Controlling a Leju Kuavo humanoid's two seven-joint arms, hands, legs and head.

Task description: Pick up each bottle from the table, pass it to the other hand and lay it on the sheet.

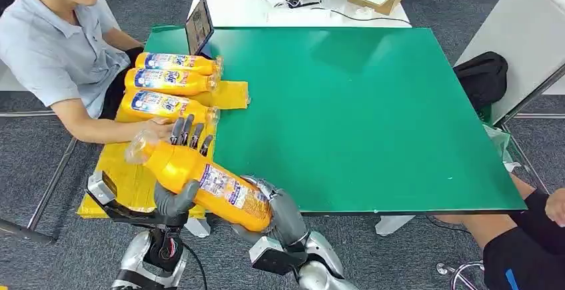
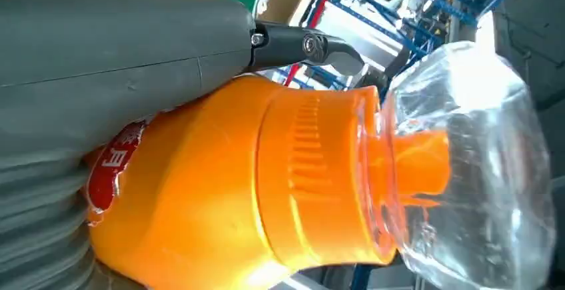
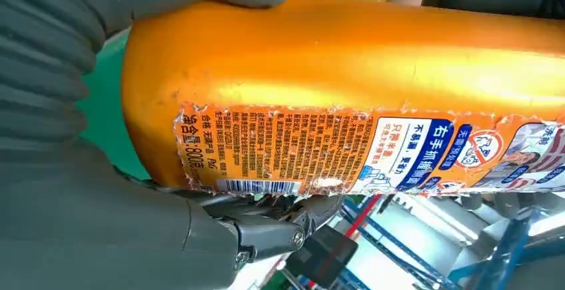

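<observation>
An orange bottle point(image 1: 206, 183) with a clear cap and a torn label hangs tilted over the table's near left corner, held by both hands. My left hand point(image 1: 174, 201) grips its upper body near the cap, thumb below and fingers over the top. My right hand point(image 1: 283, 211) grips its base end. In the left wrist view my left hand point(image 2: 100, 43) lies along the bottle point(image 2: 233, 197) by the neck. In the right wrist view my right hand point(image 3: 53, 190) wraps the labelled bottle point(image 3: 346, 70). Three more orange bottles point(image 1: 170, 81) lie side by side on the yellow sheet point(image 1: 126, 177).
A seated person at the left rests a hand point(image 1: 156, 127) on the sheet just beyond the held bottle's cap. The green table mat point(image 1: 346, 103) stretches to the right. A tablet point(image 1: 198, 27) stands at its far left edge, a black bag point(image 1: 481, 77) beyond the right edge.
</observation>
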